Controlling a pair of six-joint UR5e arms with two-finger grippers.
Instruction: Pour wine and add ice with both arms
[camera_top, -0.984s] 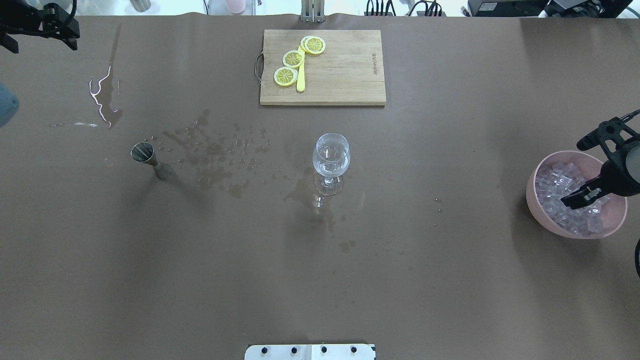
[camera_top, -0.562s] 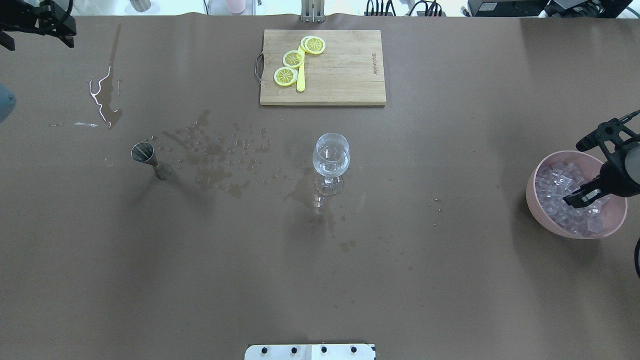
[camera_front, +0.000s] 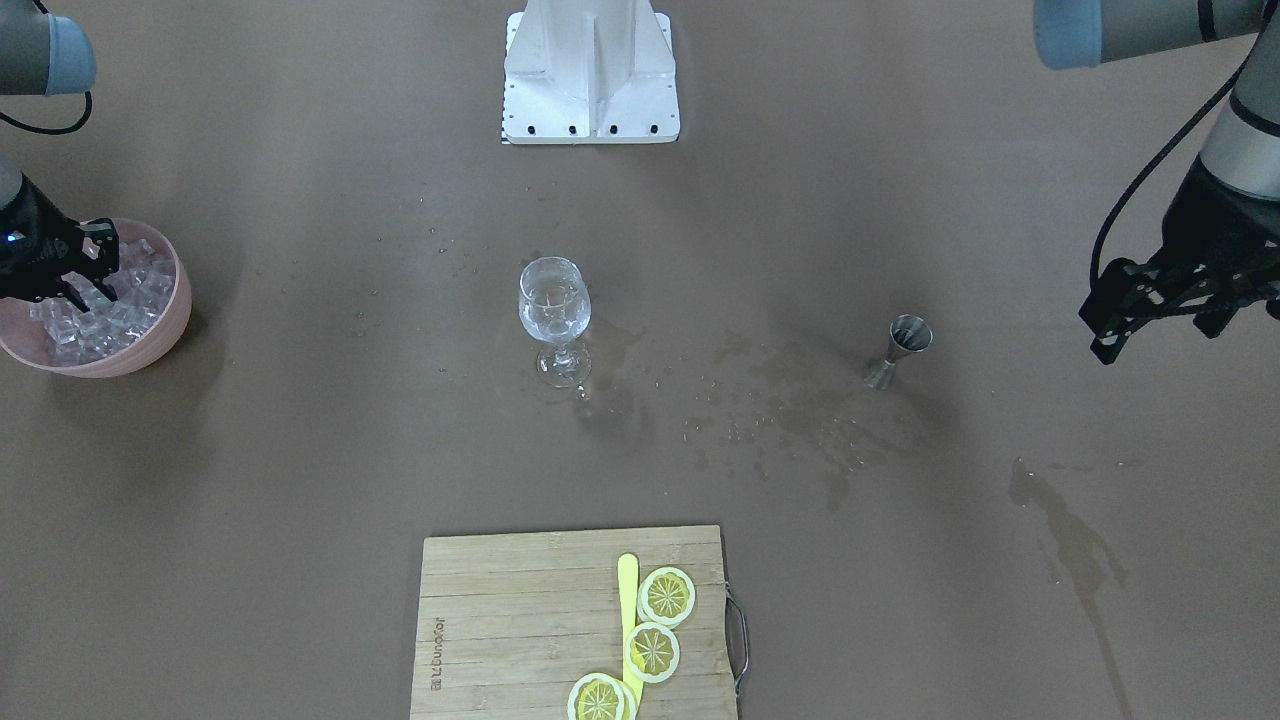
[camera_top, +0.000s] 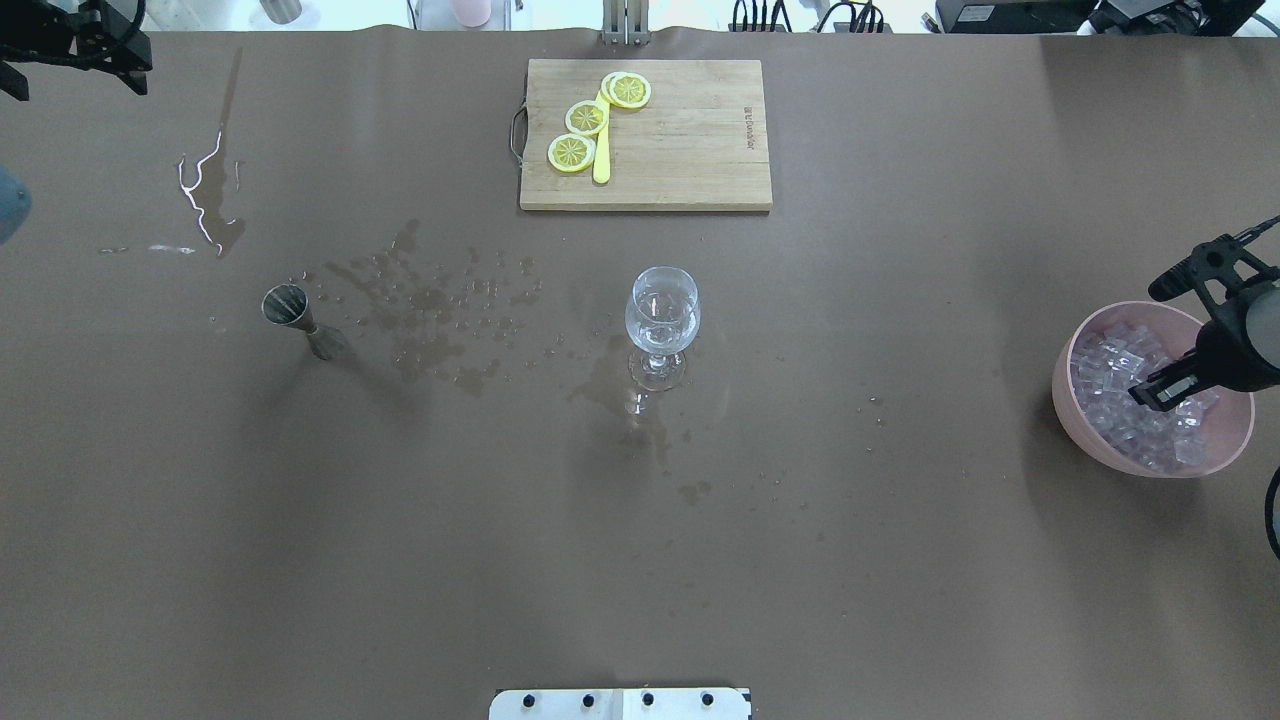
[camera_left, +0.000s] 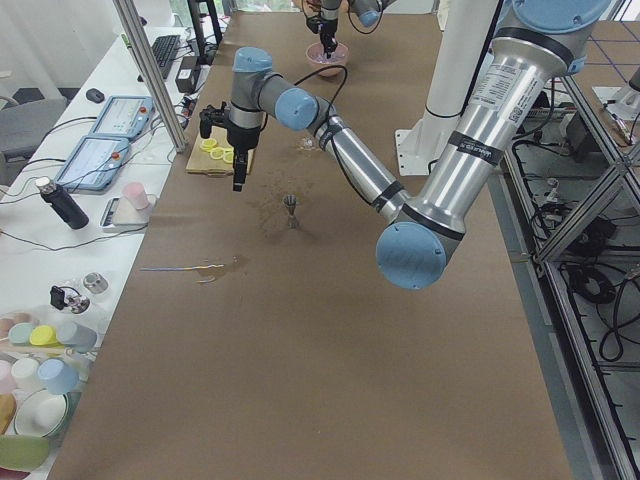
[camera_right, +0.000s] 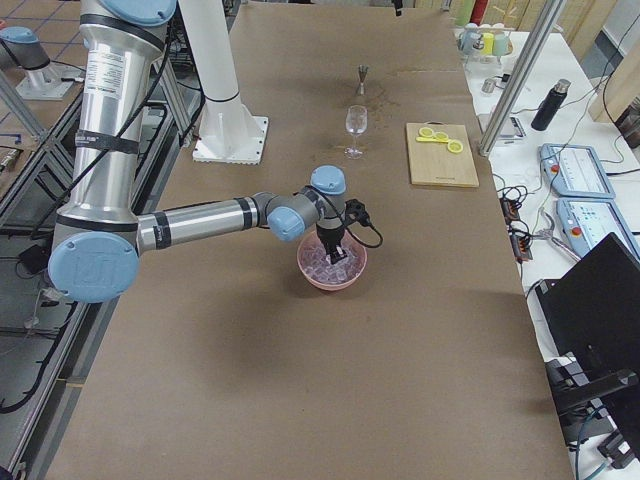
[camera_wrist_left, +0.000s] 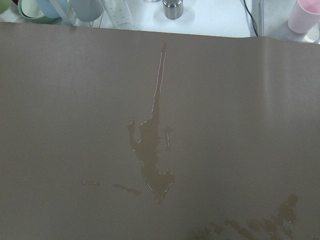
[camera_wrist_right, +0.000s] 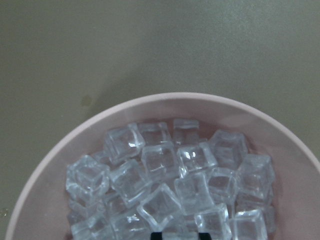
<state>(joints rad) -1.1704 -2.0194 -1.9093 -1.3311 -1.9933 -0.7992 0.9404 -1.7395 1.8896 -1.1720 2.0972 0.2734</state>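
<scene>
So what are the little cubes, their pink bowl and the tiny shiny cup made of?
Ice cubes: clear, glassy, sharp-edged; real ice or acrylic, can't tell. Pink bowl: looks like matte plastic, smooth thin rim. Jigger: likely steel, grey with a shine.

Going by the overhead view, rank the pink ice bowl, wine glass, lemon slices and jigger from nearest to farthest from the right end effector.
1. Pink bowl: directly beneath the right end effector, at the view's right edge.
2. Wine glass: middle of the view.
3. Lemon slices: on the cutting board, far side, left of the glass.
4. Jigger: left half, farthest.
</scene>
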